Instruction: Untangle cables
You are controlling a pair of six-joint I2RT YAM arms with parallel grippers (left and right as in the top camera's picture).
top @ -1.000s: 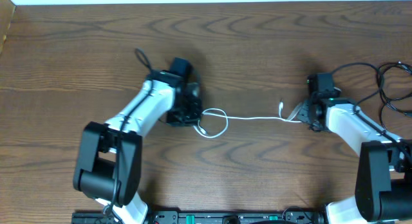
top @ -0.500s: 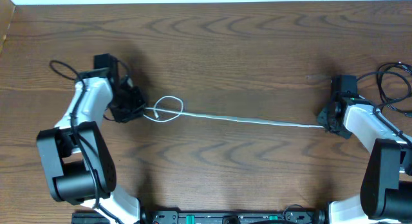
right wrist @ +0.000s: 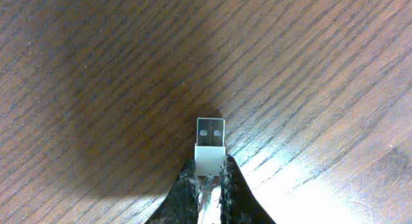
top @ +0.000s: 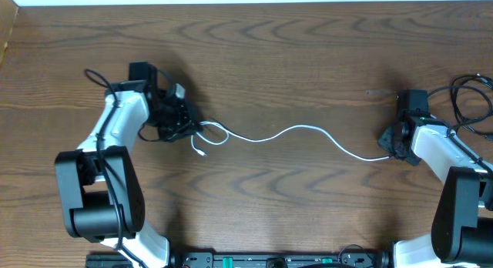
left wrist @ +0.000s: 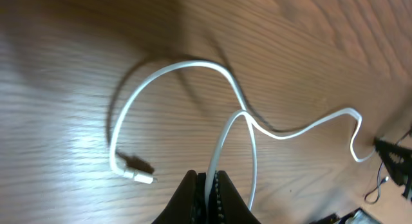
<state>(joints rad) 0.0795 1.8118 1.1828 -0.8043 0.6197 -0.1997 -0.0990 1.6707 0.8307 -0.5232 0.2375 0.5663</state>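
Rightward since the earlier frame, the left hand has come in toward the middle. The white cable, taut then, now sags in a shallow wave across the tabletop. The left fingers are pressed together on the cable, just beside a loose loop that ends in a small plug lying flat on the wood. At the right of the overhead frame, the right hand is where it was, clamped just behind the white collar of the cable's USB plug, whose metal tip juts out over the wood. Black wires curl at the right edge beside that arm, well apart from the cable.
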